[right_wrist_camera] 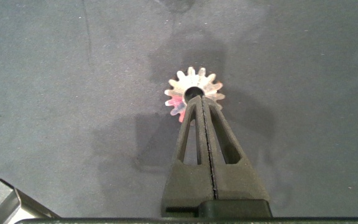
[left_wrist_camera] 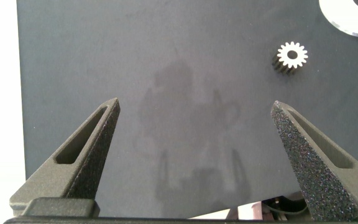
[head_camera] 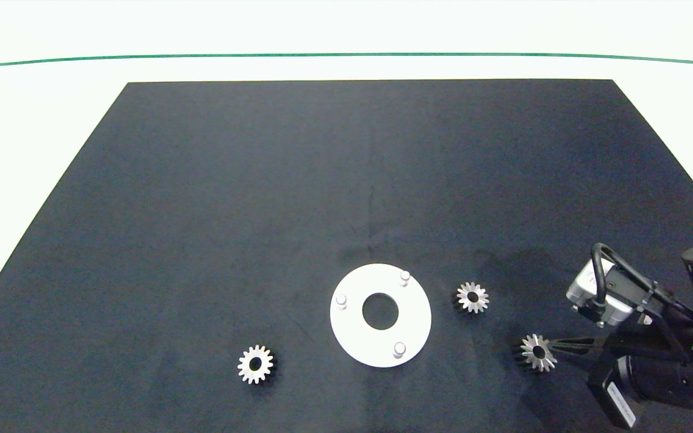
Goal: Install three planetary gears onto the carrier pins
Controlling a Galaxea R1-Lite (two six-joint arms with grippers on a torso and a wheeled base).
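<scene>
Right gripper (head_camera: 554, 350) low over the near right of the black mat (head_camera: 202, 210), grey fingers pressed flat together with no gap; tips lie on the top face of the rightmost gear (head_camera: 538, 352), reaching its bore in the right wrist view (right_wrist_camera: 194, 92); nothing is held between them, tips merely at the hole.

Second gear (head_camera: 473, 297) lies flat just right of the white disc (head_camera: 355, 331); third gear (head_camera: 255, 364) flat, near left of the disc, also visible from the left wrist (left_wrist_camera: 291, 55).

All three carrier pins (head_camera: 405, 277) (head_camera: 341, 300) (head_camera: 399, 349) bare; no gear installed.

Left gripper (left_wrist_camera: 194, 124) spread wide and empty, hovering above the mat left of the third gear.

Gears: bright metal, pointed teeth, round bore; probably dense for their size, rigid, slick; low profile makes an edge pinch across the teeth awkward; judgement: fingertips in the bore then spread, or a pinch across opposite teeth, seem the workable holds.

Mat matte, slightly fuzzy, likely grippy; disc smooth, flat, large centre hole; pins short smooth cylinders; a tilted gear would likely bind.
</scene>
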